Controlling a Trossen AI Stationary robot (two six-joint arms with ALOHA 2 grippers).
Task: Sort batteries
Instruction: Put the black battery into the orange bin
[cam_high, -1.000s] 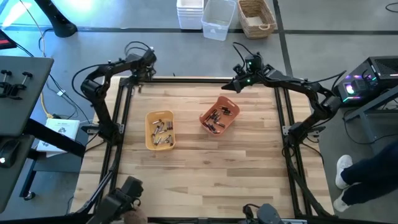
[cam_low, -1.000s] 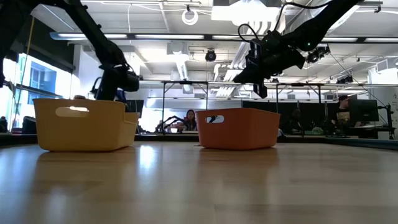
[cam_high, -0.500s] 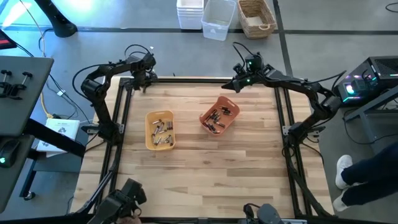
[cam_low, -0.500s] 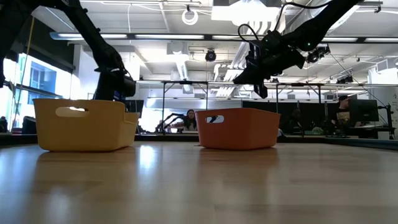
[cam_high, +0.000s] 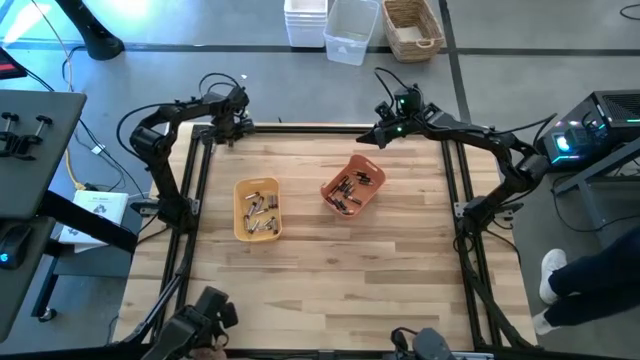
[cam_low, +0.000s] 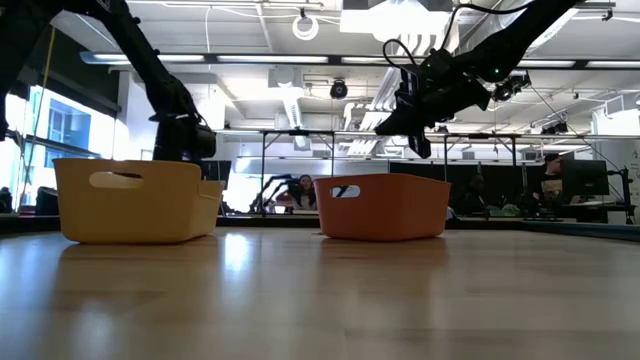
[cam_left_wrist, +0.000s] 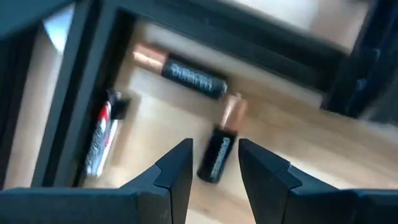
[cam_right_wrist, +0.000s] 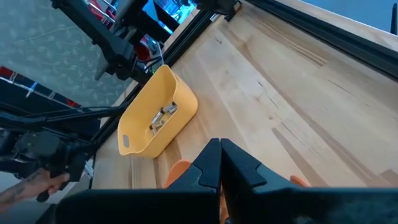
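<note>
High view: yellow tray (cam_high: 257, 209) left of centre, orange tray (cam_high: 353, 186) mid-frame, both with batteries (cam_high: 260, 212) inside. Left gripper (cam_high: 229, 131) sits upper left, right gripper (cam_high: 372, 138) top centre.

Left wrist: fingers (cam_left_wrist: 176, 169) partly apart, straddling a loose battery (cam_left_wrist: 217, 149), no contact I can see.

Right wrist: fingers (cam_right_wrist: 208, 163) pressed together, holding nothing.

Left hand (cam_left_wrist: 214, 163) parted; right hand (cam_right_wrist: 221, 163) closed

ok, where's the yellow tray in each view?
High: yellow tray, left of centre on the table.
Low: far left, standing on the tabletop.
Left wrist: not in it.
Right wrist: centre-left, batteries inside.
Shared landmark: the orange tray beside it, seen in high and low views.
</note>
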